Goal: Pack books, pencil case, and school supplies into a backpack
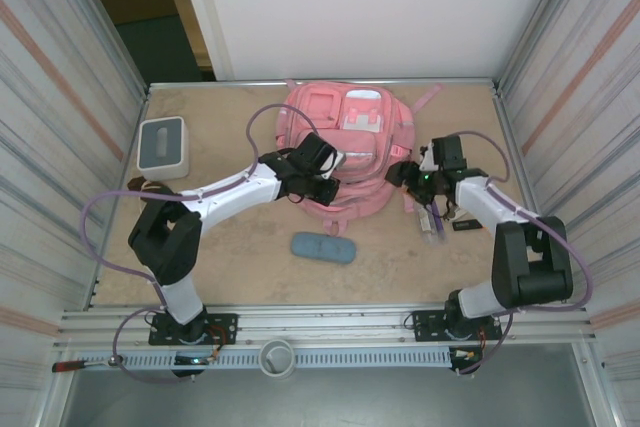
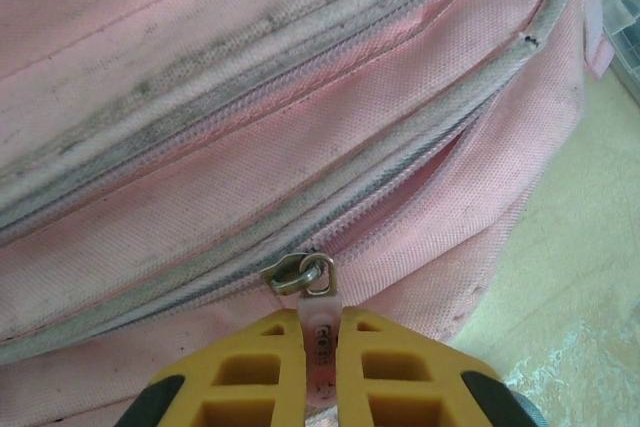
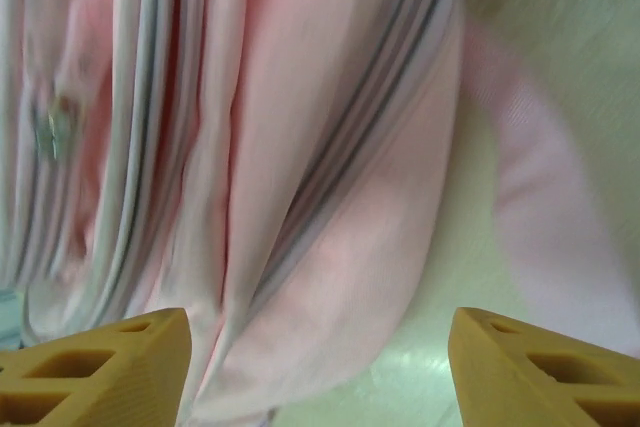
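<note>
The pink backpack (image 1: 345, 147) lies at the back middle of the table. My left gripper (image 1: 318, 185) is at its near side, its yellow fingers (image 2: 250, 367) shut on the pale pink zipper pull tab (image 2: 322, 342) below the metal slider (image 2: 298, 274). My right gripper (image 1: 403, 175) is open beside the backpack's right edge, its fingers (image 3: 130, 357) wide apart with pink fabric (image 3: 330, 247) between them, nothing gripped. The blue-grey pencil case (image 1: 323, 248) lies on the table in front of the backpack. A clear purplish stick (image 1: 433, 219) and a short black piece (image 1: 462, 225) lie under the right arm. The books are out of view.
A white box with a grey top (image 1: 162, 145) stands at the back left. Striped curtains close in both sides of the table (image 1: 250, 247). A purple cable loops from each arm.
</note>
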Motion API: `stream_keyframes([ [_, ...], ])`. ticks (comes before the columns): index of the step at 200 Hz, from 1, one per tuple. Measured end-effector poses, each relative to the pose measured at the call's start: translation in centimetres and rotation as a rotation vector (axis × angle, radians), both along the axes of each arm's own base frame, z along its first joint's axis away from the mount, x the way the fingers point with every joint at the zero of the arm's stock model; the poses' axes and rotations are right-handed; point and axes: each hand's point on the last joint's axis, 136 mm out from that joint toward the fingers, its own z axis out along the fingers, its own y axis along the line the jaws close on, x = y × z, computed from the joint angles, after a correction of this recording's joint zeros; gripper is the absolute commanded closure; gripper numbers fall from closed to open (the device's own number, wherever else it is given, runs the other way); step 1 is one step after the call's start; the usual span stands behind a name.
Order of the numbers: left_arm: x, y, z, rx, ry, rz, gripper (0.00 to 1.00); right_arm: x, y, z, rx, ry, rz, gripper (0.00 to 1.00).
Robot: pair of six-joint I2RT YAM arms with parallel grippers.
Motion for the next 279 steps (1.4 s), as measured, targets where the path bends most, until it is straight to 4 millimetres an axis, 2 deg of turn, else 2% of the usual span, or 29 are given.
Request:
stream_keyframes([
  [17, 0.0, 0.0, 0.1, -0.001, -0.001, 0.000, 1.00, -1.1, 2.0, -0.3, 0.013, 0.005, 0.032, 0.35],
  [32, 0.0, 0.0, 0.1, 0.000, -0.002, 0.000, 1.00, -1.3, 3.7, 0.0, 0.025, -0.011, 0.057, 0.45],
  [53, 0.0, 0.0, 0.1, 0.000, -0.002, 0.000, 1.00, -1.1, 5.1, 0.3, 0.036, -0.033, 0.069, 0.59],
  [78, 0.0, 0.0, 0.1, 0.000, -0.002, 0.000, 1.00, -0.6, 5.9, -0.3, 0.037, -0.028, 0.075, 0.67],
  [105, 0.1, 0.1, 0.1, 0.004, -0.006, 0.004, 1.00, -0.3, 6.1, -0.9, 0.032, -0.017, 0.067, 0.90],
  [128, 0.4, 0.4, 0.0, 0.016, -0.017, 0.017, 1.00, 0.1, 5.7, -0.7, 0.032, -0.023, 0.058, 0.97],
  [148, 0.7, 1.3, -0.4, 0.031, -0.015, 0.034, 1.00, 0.3, 4.5, -0.2, 0.032, -0.024, 0.047, 1.00],
  [177, 1.6, 4.3, -1.0, 0.048, -0.006, 0.091, 1.00, 1.3, 1.8, 0.9, 0.030, -0.039, 0.015, 1.00],
  [201, 2.3, 5.8, -0.8, 0.053, -0.012, 0.120, 1.00, 1.8, 1.1, 2.1, 0.046, -0.048, 0.037, 1.00],
  [223, 2.4, 5.9, -0.6, 0.052, -0.020, 0.122, 1.00, 2.5, 1.4, 2.9, 0.059, -0.042, 0.075, 1.00],
  [249, 2.3, 5.8, -0.5, 0.051, -0.021, 0.118, 1.00, 3.4, 1.4, 2.6, 0.053, -0.013, 0.107, 1.00],
  [279, 1.5, 4.5, -0.3, 0.039, -0.018, 0.092, 1.00, 4.4, 0.7, 2.5, 0.046, 0.014, 0.111, 0.97],
])
